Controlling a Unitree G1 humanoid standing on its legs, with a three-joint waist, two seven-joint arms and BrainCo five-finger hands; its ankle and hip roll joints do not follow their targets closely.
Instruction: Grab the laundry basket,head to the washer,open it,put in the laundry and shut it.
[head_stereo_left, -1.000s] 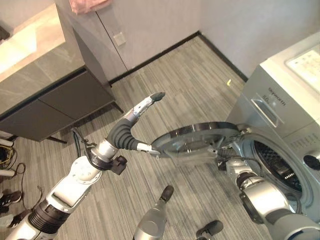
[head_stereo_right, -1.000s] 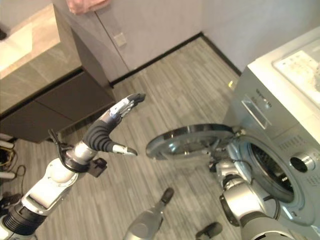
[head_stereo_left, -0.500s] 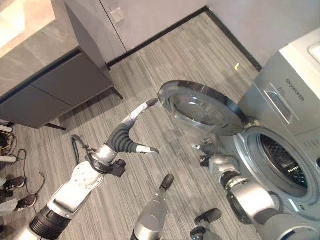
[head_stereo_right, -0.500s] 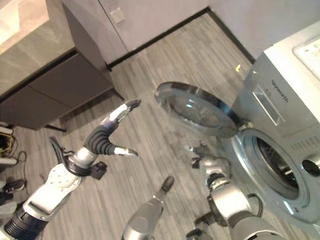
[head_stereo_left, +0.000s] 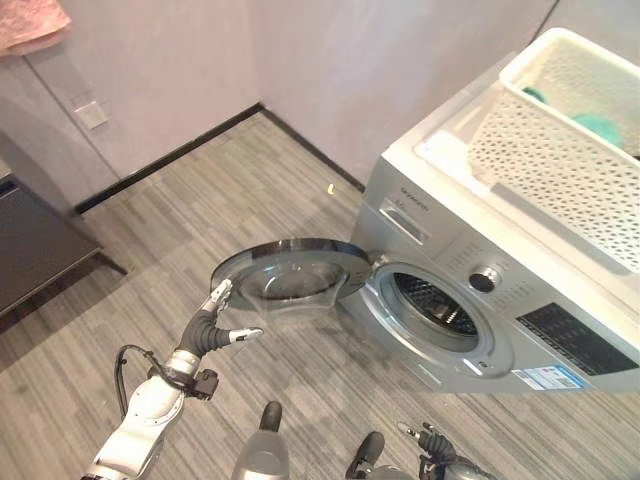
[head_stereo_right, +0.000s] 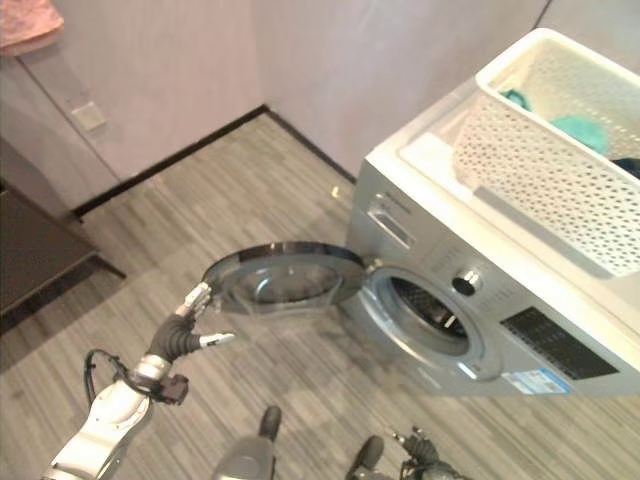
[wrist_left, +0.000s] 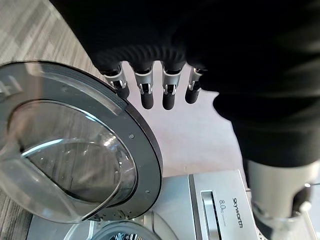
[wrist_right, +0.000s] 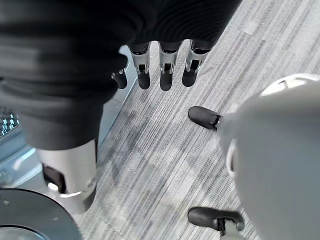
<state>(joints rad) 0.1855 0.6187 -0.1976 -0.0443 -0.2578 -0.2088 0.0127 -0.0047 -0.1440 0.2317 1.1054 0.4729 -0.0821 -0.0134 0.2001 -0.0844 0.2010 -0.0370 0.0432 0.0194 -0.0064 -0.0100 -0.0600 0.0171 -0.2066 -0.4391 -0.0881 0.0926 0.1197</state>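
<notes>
Laundry basket (head_stereo_left: 560, 140), white, perforated, sits on top of washer (head_stereo_left: 470, 290); teal laundry (head_stereo_left: 600, 125) inside it. Washer door (head_stereo_left: 285, 280) swung wide open, round glass facing sideways, drum opening (head_stereo_left: 432, 305) exposed. Left hand (head_stereo_left: 215, 318) near door's outer rim, fingers straight and spread, thumb apart, holding nothing. Right hand (head_stereo_left: 432, 440) low at frame's bottom edge, well below washer, over striped grey floor (head_stereo_left: 200, 200); fingers straight, empty. Pink cloth (head_stereo_left: 30, 22) hangs at upper left wall.
</notes>
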